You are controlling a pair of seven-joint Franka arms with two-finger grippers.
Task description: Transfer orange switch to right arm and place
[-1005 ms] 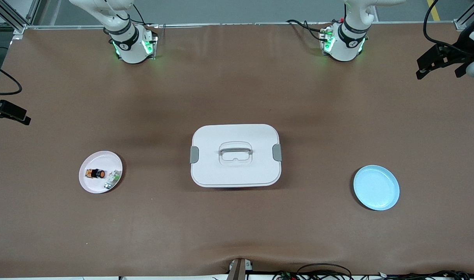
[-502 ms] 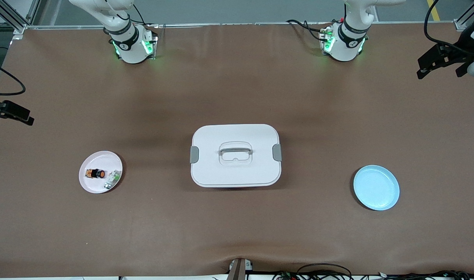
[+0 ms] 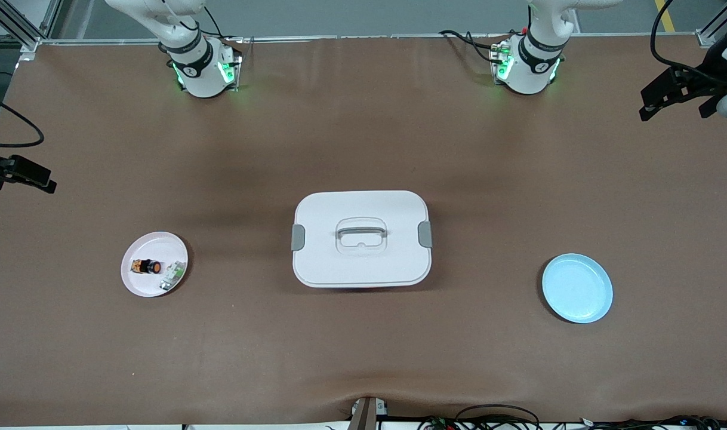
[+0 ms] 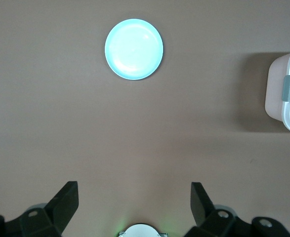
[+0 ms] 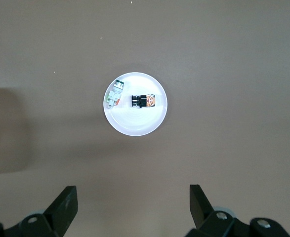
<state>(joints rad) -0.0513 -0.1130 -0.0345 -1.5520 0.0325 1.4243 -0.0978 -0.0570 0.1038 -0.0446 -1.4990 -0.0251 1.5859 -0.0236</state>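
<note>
While both arms wait up high, the orange switch [image 3: 147, 266] lies on the pink plate [image 3: 138, 283] — low in the frame, beside what looks like a green-and-white part [image 3: 171, 276]. Left gripper [image 4: 132, 206] and right gripper [image 5: 133, 205] gape wide — nothing held.

You see only one latched end of the white lidded plastic box [image 4: 289, 89] in the left wrist view; the frame edge cuts off the remainder. The small green-and-white part [image 3: 171, 276] on the pale pink round plate [image 3: 138, 285] is too small to identify.
</note>
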